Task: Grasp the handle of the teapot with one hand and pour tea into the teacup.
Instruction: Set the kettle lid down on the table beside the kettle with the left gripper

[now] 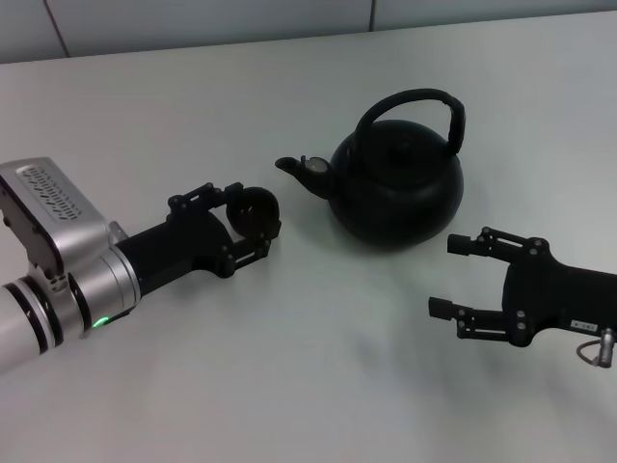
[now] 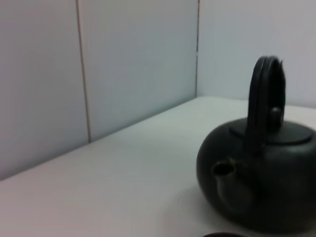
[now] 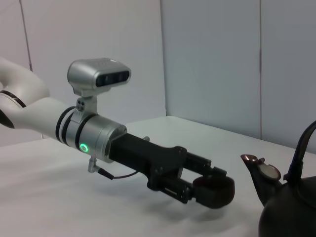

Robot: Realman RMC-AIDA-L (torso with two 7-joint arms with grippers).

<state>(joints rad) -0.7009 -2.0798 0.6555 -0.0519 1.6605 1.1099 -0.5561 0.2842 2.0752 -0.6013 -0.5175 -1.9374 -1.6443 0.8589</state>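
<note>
The black teapot (image 1: 397,188) stands on the white table, its spout (image 1: 301,171) pointing toward my left arm and its arched handle (image 1: 416,104) upright. It also shows in the left wrist view (image 2: 259,185) and the right wrist view (image 3: 291,207). My left gripper (image 1: 253,224) is shut on the small black teacup (image 1: 253,212), held just left of the spout; the right wrist view shows the teacup (image 3: 215,191) in its fingers. My right gripper (image 1: 463,280) is open and empty, just right of and in front of the teapot.
The white table (image 1: 289,386) ends at a pale panelled wall (image 1: 193,19) behind. The left arm's silver forearm (image 1: 58,260) lies across the table's left side.
</note>
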